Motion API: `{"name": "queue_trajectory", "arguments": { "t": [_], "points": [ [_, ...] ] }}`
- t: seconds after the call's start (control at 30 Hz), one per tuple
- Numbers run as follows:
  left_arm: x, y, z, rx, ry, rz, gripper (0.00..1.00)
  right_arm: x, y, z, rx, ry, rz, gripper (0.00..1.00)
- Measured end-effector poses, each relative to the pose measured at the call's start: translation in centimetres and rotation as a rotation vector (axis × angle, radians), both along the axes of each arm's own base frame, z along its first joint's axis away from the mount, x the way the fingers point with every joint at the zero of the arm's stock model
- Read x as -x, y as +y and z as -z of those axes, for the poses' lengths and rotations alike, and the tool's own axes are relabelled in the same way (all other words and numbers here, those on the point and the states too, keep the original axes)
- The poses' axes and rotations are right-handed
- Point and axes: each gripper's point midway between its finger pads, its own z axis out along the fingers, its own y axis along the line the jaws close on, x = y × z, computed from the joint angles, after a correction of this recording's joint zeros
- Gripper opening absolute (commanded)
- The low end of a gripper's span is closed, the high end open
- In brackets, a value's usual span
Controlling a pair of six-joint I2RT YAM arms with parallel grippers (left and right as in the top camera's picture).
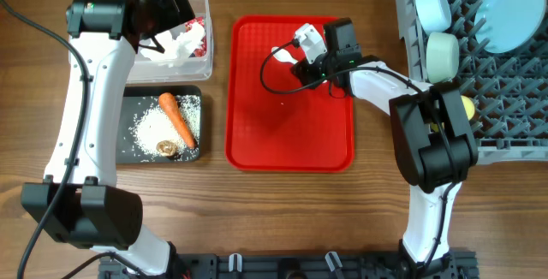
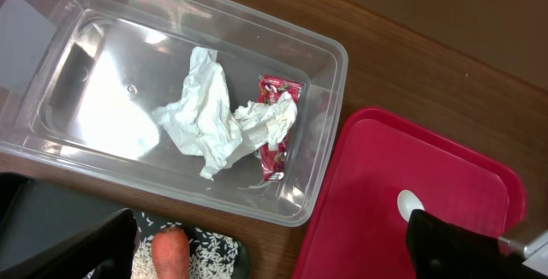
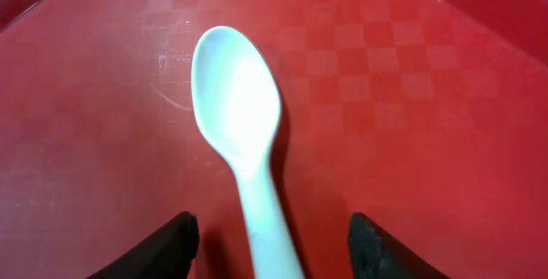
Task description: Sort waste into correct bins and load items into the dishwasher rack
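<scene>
The white plastic spoon [image 3: 238, 99] lies flat on the red serving tray [image 1: 291, 125], also seen in the overhead view [image 1: 280, 54]. My right gripper [image 3: 270, 245] is open low over it, with the handle between the fingers but not touched. My left gripper [image 2: 265, 253] is open and empty above the clear tub [image 2: 334, 56]. The tub holds the crumpled white tissue [image 2: 205, 116] and the red wrapper [image 2: 278, 91]. The black tray [image 1: 128, 142] holds rice grains [image 1: 150, 125], the carrot [image 1: 177, 118] and a brown lump [image 1: 166, 148].
The grey dishwasher rack [image 1: 505, 91] at the right holds the light blue plate [image 1: 514, 1], a pale blue bowl [image 1: 432, 7], a mint bowl [image 1: 443, 54] and the yellow cup [image 1: 467, 106]. Bare wood lies between the tub, black tray and red tray.
</scene>
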Motion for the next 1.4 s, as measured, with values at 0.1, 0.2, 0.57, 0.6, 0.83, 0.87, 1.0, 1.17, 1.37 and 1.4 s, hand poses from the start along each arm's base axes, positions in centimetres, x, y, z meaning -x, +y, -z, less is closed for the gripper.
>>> {"name": "queue_trajectory", "arguments": {
  "t": [0.1,0.2,0.57,0.6,0.83,0.87,1.0,1.17,1.37,1.4],
  "points": [
    [0.0,0.0,0.0,0.0,0.0,0.0,1.0,-0.1,-0.1,0.0,0.005,-0.003,0.003,0.43],
    [0.0,0.0,0.0,0.0,0.0,0.0,1.0,-0.1,-0.2,0.1,0.01,-0.003,0.005,0.38],
    [0.0,0.0,0.0,0.0,0.0,0.0,1.0,0.8,-0.6,0.3,0.026,0.066,0.017,0.11],
    [0.0,0.0,0.0,0.0,0.0,0.0,1.0,1.1,-0.6,0.3,0.027,0.077,0.019,0.11],
    [0.0,0.0,0.0,0.0,0.0,0.0,1.0,3.2,-1.3,-0.1,0.05,0.159,0.028,0.1],
    [0.0,0.0,0.0,0.0,0.0,0.0,1.0,3.5,-1.4,-0.2,0.052,0.17,0.031,0.1],
    [0.0,0.0,0.0,0.0,0.0,0.0,1.0,4.2,-1.8,-2.1,0.053,0.178,0.053,0.08],
    [0.0,0.0,0.0,0.0,0.0,0.0,1.0,4.0,-2.6,-7.7,0.039,0.095,0.11,0.07],
    [0.0,0.0,0.0,0.0,0.0,0.0,1.0,4.4,-4.8,-15.5,0.031,-0.042,0.215,0.07],
    [0.0,0.0,0.0,0.0,0.0,0.0,1.0,4.6,-5.6,-16.4,0.032,-0.051,0.239,0.07]
  ]
}}
